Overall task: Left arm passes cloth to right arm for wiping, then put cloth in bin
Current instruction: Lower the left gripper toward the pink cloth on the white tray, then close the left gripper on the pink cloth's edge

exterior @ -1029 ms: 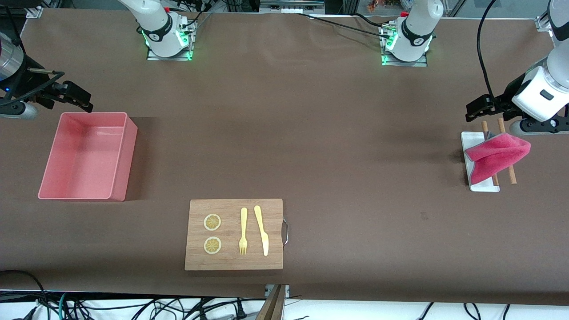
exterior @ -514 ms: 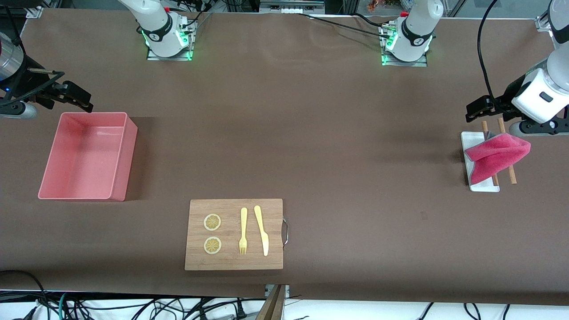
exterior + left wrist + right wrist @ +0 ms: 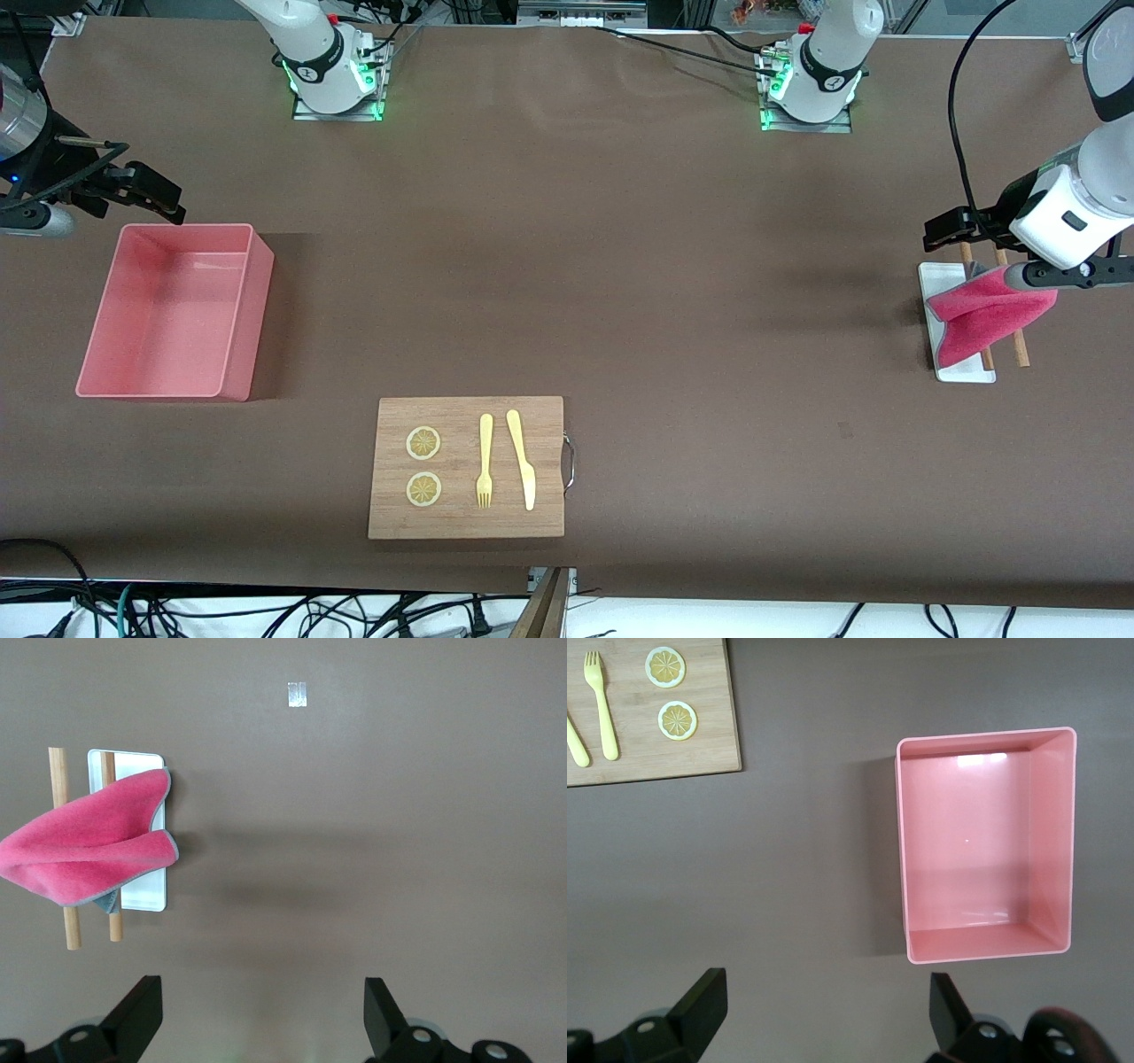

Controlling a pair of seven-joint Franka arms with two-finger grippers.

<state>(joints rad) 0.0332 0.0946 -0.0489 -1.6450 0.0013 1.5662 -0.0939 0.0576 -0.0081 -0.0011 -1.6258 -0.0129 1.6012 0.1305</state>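
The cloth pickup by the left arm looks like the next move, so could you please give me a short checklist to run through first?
1. Left gripper open, holding nothing: ok.
2. Cloth untouched, draped over two wooden sticks and the white tray: ok.
3. Left gripper lined up over the cloth: not ok; the wrist view shows the cloth off to one side.
4. Right gripper open, waiting by the bin: ok.
5. Bin holds nothing: ok.

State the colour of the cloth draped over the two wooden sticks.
The cloth is magenta-red with a grey underside peeking out; the left wrist view shows it best.
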